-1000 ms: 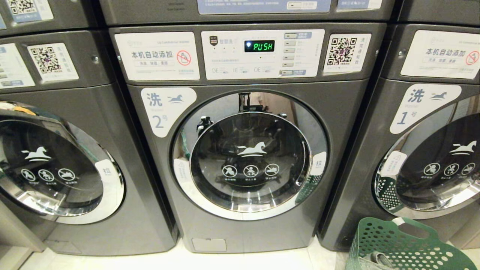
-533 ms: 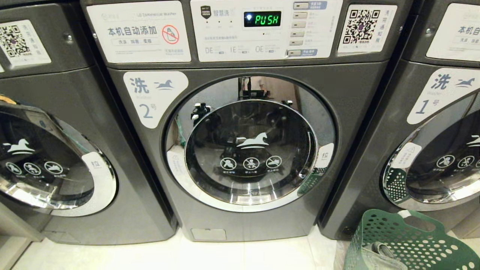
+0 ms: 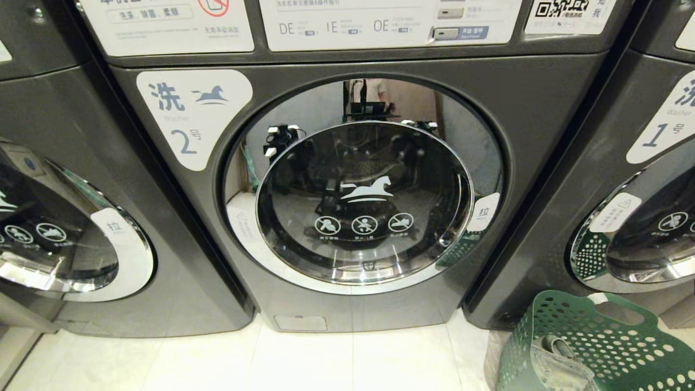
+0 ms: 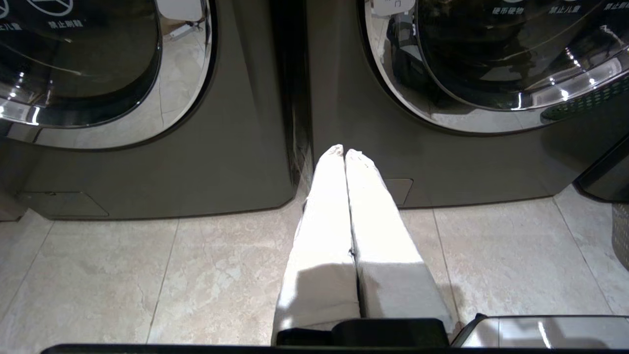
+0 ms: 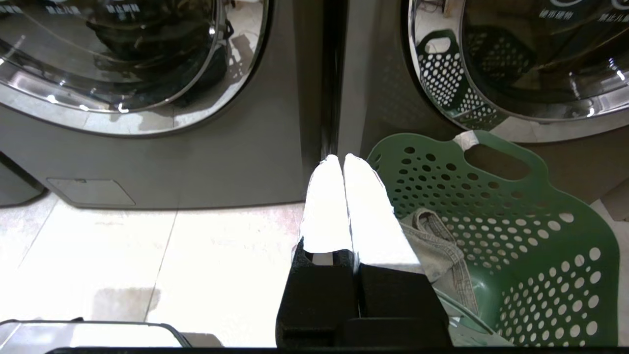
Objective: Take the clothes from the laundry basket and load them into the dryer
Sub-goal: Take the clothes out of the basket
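- Straight ahead in the head view stands the grey front-loading machine number 2, its round glass door shut, a horse emblem and three warning icons printed on the pane. A white pull tab sits on the door rim at three o'clock. Matching machines flank it at nine o'clock and three o'clock. The green perforated laundry basket rests on the pale tiled floor at five o'clock, with a greyish garment lying in it. Neither arm shows here.
- Seen from the left wrist, the left gripper hangs above the floor tiles, its white fingers pressed together and holding nothing, the tips pointing at the seam between two machines.
- Seen from the right wrist, the right gripper is likewise closed and empty, just beside the basket's rim; the garment, denim-like, lies inside the basket at four o'clock from the fingertips.
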Motion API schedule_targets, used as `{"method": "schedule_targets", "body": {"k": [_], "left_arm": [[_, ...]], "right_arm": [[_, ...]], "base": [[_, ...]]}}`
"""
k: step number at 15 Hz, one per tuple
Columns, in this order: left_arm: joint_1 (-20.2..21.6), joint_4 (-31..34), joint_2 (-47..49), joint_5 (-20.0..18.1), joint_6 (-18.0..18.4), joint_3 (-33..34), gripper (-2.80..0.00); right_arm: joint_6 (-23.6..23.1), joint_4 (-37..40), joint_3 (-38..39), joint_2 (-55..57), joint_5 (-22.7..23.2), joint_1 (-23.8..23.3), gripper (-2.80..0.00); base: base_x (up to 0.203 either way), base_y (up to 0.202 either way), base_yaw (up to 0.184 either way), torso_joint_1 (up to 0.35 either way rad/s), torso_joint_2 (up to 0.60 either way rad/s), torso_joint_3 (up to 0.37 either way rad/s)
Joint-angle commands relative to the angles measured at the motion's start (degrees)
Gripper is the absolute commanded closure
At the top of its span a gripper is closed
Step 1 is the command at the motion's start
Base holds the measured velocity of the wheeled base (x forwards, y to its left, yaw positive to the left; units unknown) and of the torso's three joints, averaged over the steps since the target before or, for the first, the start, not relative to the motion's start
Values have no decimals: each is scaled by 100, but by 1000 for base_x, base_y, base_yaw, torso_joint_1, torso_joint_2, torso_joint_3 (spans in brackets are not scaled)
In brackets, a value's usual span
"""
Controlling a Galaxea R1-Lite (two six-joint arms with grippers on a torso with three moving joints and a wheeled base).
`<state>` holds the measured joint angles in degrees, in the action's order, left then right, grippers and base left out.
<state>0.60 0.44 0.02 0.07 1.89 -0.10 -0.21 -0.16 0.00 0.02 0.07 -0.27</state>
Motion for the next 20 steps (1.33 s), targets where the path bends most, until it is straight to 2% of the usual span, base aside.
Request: {"method": "schedule_targets", "body": {"k": [1, 20], "left_arm": [[2, 0, -2, 1, -19, 1, 0], [2, -9, -2, 1, -110, 9, 0]], "right_arm": [[-5, -2, 0, -2, 1, 0, 0], [-14, -2, -9, -2, 1, 0, 0]], "base": [[0, 0, 0, 2, -3, -196], [0, 0, 0, 3, 3, -195]]}}
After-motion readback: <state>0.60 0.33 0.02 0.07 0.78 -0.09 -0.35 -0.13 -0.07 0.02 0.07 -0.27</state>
